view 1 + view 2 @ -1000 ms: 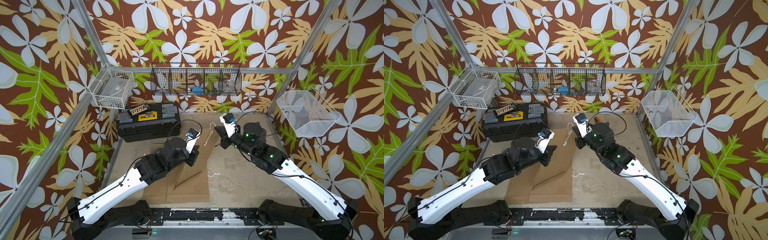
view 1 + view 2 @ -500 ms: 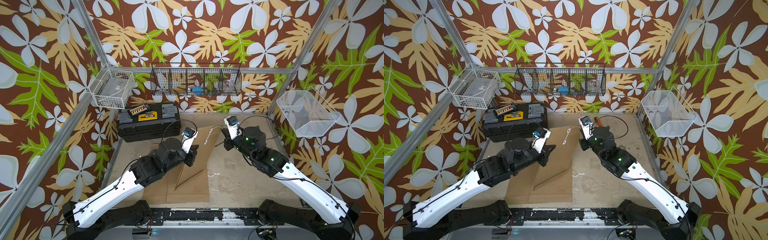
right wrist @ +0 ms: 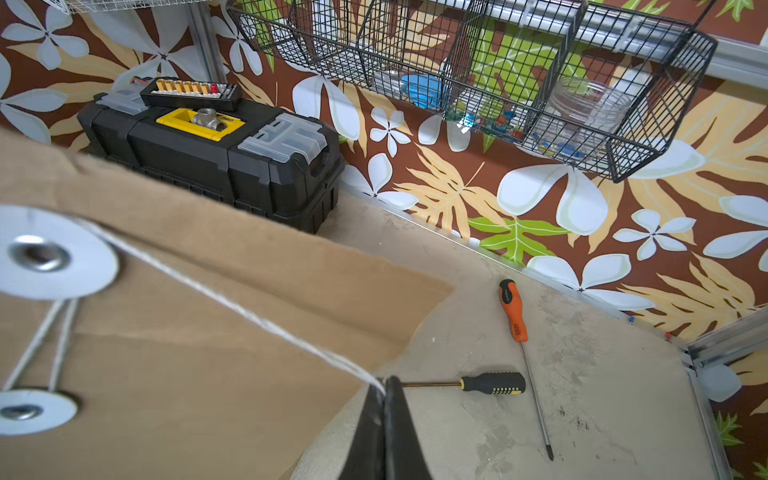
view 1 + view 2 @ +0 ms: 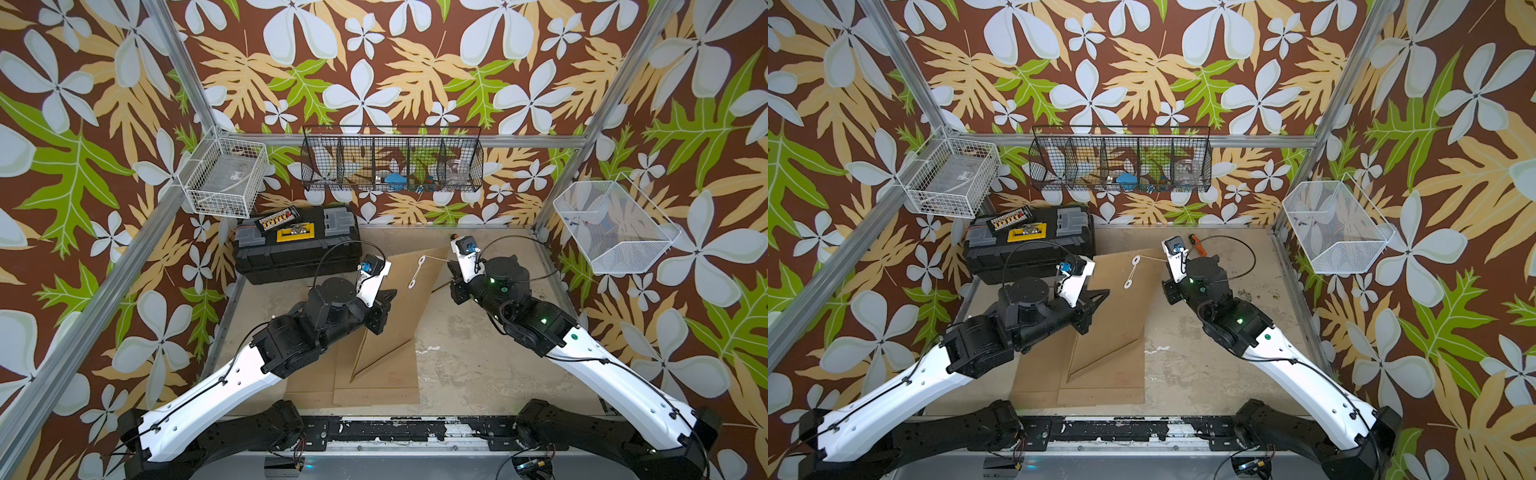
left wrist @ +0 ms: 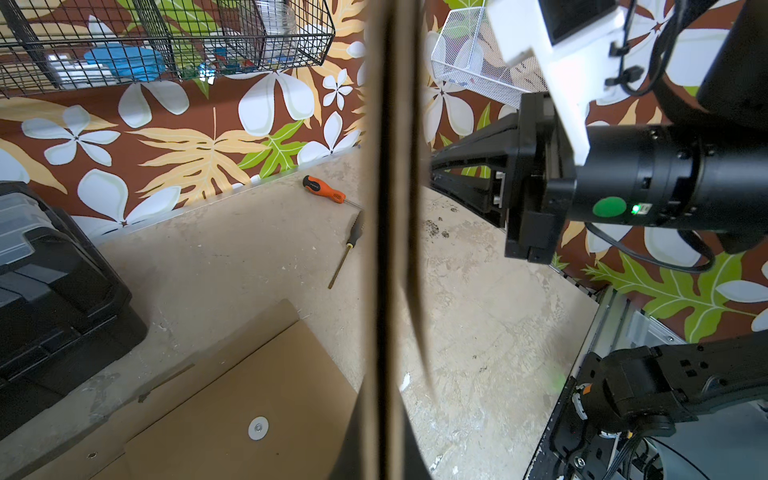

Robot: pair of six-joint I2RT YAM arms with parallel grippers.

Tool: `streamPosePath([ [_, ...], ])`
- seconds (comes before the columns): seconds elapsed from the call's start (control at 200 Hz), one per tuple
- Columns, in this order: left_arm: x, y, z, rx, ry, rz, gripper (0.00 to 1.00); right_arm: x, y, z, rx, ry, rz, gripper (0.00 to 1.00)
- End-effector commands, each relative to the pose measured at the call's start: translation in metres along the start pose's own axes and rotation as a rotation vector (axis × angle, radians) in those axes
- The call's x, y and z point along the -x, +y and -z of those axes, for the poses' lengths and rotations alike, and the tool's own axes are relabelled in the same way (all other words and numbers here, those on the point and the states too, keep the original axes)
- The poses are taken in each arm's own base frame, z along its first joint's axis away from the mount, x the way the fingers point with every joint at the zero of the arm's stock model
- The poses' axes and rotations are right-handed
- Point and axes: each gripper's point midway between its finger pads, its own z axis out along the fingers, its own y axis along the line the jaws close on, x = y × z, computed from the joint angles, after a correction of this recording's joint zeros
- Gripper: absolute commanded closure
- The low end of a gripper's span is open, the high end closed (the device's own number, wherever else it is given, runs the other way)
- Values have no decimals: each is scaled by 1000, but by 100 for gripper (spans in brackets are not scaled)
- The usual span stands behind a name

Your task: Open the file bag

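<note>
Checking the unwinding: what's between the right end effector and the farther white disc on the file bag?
A white string, pinched in the shut right end effector, stretches over the file bag to that disc; the right wrist view shows it.

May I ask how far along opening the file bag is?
Done: the left gripper clamps the file bag edge; the right gripper pinches the string end. In hand: string pulled taut from the farther disc. Left: two strands link it to the nearer disc; unwind them, then lift the flap.

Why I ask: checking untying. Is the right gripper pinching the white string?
Yes, the right gripper is shut on the white string, taut from its tips.
</note>
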Motion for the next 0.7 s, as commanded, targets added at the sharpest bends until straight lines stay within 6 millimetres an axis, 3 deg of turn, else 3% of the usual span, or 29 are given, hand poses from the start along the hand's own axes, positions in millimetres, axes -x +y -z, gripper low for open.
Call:
streamPosePath([
  [0.0,10,-2,4,-16,-48,24,100,3,4,2,23,-21,-22,100],
  [0.491,20,-24,9,-153,-102,111,100,15,-1,25,141,-174,-98,100],
  [0.691,24,-31,13,-199,-127,146,100,15,8,34,198,-200,-88,100],
])
